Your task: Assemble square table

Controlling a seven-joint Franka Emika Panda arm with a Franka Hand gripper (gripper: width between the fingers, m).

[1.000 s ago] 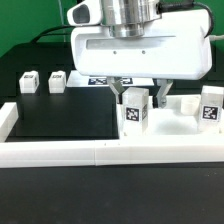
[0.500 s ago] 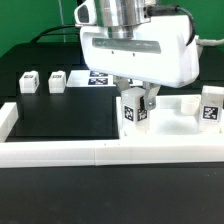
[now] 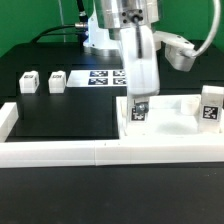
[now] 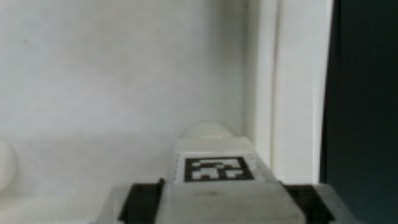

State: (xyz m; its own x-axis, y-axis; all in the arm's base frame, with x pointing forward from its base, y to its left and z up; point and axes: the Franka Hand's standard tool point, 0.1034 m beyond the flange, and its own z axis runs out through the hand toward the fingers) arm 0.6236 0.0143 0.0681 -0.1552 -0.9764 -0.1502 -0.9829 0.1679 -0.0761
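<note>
The square table's white tray-like top (image 3: 172, 124) lies at the exterior view's right, inside the border wall. On its near left corner stands a white leg block (image 3: 138, 113) with a tag facing front. My gripper (image 3: 137, 108) comes straight down on that block and is shut on it. In the wrist view the same leg (image 4: 217, 165) sits between dark fingers (image 4: 146, 202) that press its two sides, with the top's white surface (image 4: 107, 90) beyond. Two more legs (image 3: 28, 82) (image 3: 57, 80) stand at the far left and a third leg (image 3: 211, 107) at the right.
A long white border wall (image 3: 100, 151) runs along the front and up the left side (image 3: 6, 120). The marker board (image 3: 104, 77) lies flat behind the gripper. The black mat (image 3: 60, 115) fills the space between wall and top.
The hand has turned about its vertical axis, so its broad white face now shows edge-on. The jaws have closed in on the leg block, which stays on the top's corner.
</note>
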